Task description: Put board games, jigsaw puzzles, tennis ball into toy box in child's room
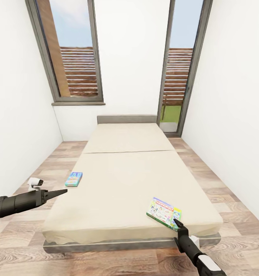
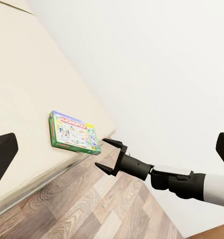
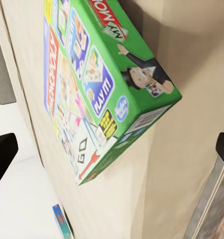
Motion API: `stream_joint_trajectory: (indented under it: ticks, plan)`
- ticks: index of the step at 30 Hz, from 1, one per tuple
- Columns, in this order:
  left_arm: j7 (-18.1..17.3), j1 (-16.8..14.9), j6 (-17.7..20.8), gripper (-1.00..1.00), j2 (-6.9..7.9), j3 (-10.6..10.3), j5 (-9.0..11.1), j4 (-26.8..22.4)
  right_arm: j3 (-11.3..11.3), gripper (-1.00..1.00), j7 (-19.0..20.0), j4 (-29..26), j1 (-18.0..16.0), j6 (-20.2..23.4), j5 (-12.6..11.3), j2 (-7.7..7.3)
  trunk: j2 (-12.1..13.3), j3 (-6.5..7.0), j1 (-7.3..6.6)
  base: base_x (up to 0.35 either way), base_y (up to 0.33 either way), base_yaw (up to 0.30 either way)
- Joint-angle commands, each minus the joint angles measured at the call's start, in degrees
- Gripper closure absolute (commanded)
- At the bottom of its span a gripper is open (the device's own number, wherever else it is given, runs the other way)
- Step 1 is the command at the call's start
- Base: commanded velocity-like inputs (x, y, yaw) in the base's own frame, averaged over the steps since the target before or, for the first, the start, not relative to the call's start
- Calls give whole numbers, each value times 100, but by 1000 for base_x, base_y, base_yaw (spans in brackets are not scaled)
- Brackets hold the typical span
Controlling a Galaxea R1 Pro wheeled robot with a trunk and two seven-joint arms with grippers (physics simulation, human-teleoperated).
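The robot faced the foot of a bed (image 1: 125,180) with a beige cover, set between white walls on a wood-plank floor (image 1: 236,184). Two tall windows (image 1: 73,53) stood behind the headboard.

Two board games lay on the bed. The green-edged board game (image 1: 164,212) rested flat near the bed's foot at the robot's right, a corner close to the mattress edge. The blue board game (image 1: 74,179) lay at the bed's left edge, well apart from the first.

The right gripper (image 1: 178,223) sat just beside the green-edged game's near corner, its jaws spread open in the left wrist view (image 2: 110,155) and empty; that game filled much of the right wrist view (image 3: 102,84), not between the jaws.

The left gripper (image 1: 60,192) hung over the floor left of the bed, near the blue game but not touching it. Its jaws were parted and held nothing.
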Motion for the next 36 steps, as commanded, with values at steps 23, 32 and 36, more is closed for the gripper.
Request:
stream_joint_trajectory:
  ticks: [23, 32, 36]
  plan:
    - [-18, -1, 46, -100, 1, 0, -5, 0, -29, -100, -9, 3, -4, 25, -29, 5, -2, -5, 0, 15, -6, 0]
    - [-18, -1, 43, -100, -4, 0, -3, -1, -29, -100, -9, 3, -4, 25, -29, 20, -43, -23, 22, 2, -2, 0]
    - [-18, -3, 43, -100, -3, 1, -3, -1, -29, -100, -9, 3, -4, 25, -29, 19, -203, -95, 109, 0, 0, 0]
